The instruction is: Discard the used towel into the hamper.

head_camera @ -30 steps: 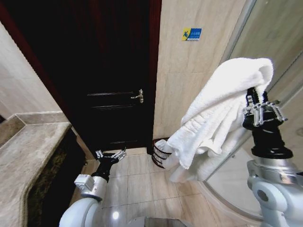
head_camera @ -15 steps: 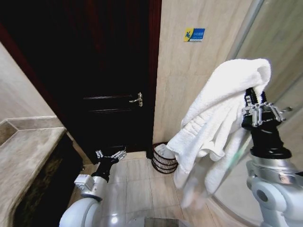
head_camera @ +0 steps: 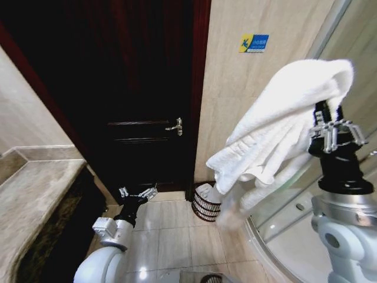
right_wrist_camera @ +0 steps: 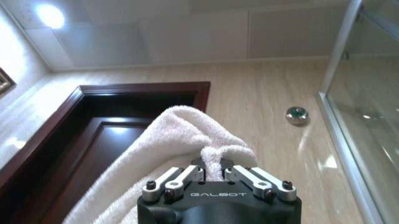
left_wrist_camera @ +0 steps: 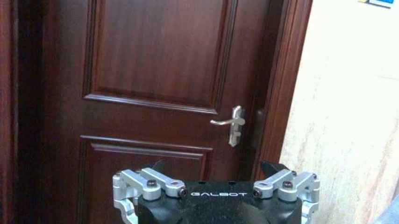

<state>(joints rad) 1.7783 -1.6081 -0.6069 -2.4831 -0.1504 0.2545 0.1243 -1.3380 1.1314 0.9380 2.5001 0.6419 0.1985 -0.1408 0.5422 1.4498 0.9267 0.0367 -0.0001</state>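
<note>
A white towel (head_camera: 277,132) hangs in folds from my right gripper (head_camera: 325,113), which is raised at the right and shut on a pinch of the cloth. In the right wrist view the towel (right_wrist_camera: 171,149) bunches between that gripper's (right_wrist_camera: 214,167) closed fingers. The hamper (head_camera: 206,204), a small dark slatted basket, stands on the floor at the foot of the wall beside the door, below the towel's lower end. My left gripper (head_camera: 139,193) is held low over the floor tiles in front of the door, open and holding nothing. The left wrist view shows this gripper (left_wrist_camera: 218,169) facing the door.
A dark wooden door (head_camera: 135,88) with a metal handle (head_camera: 175,125) fills the left of the wall. A stone counter (head_camera: 29,200) runs along my left. A curved glass shower enclosure (head_camera: 294,212) lies at the right. Beige floor tiles (head_camera: 171,236) lie between them.
The whole head view has shifted, so the camera moved. The towel's hanging end has swung and hides less of the hamper. The left arm looks unchanged.
</note>
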